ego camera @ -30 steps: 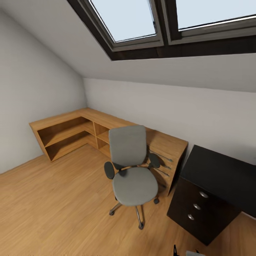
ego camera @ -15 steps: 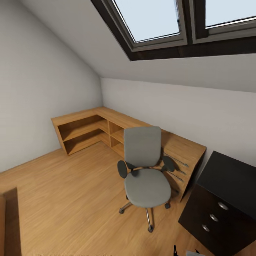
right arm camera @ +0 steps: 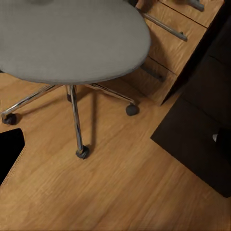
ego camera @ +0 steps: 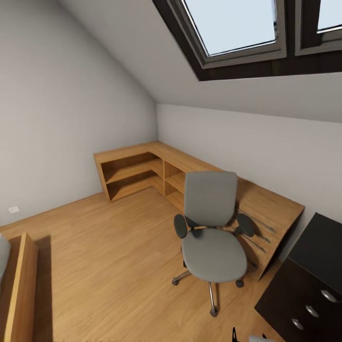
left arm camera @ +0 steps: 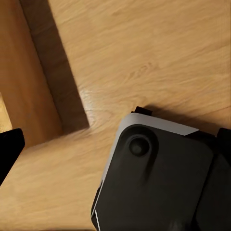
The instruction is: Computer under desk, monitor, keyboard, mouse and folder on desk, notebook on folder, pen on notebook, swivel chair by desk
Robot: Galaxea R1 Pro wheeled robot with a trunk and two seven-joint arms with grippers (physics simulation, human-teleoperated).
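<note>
The swivel chair (ego camera: 211, 237), grey with black armrests and a chrome star base, stands on the wood floor in front of a light wooden drawer unit (ego camera: 273, 216). Its seat (right arm camera: 67, 38) has nothing on it. A corner of the black desk (ego camera: 311, 280) with round silver knobs shows at the lower right of the head view, and its dark side (right arm camera: 202, 125) is close to the chair's castors. A black finger (left arm camera: 7, 154) of my left gripper and a black finger (right arm camera: 8, 151) of my right gripper show at the frame edges. The computer, monitor, keyboard, mouse, folder, notebook and pen are out of view.
A low L-shaped wooden shelf unit (ego camera: 137, 166) runs along the far walls under a sloped ceiling with skylights (ego camera: 232, 23). Another wooden piece (ego camera: 19, 285) stands at the lower left, close to my dark base (left arm camera: 159, 183). Open floor (ego camera: 104, 256) lies left of the chair.
The head view has swung left: the chair, shelves and desk slid right in the picture and a wooden piece came in at the lower left. The chair keeps its place by the drawer unit.
</note>
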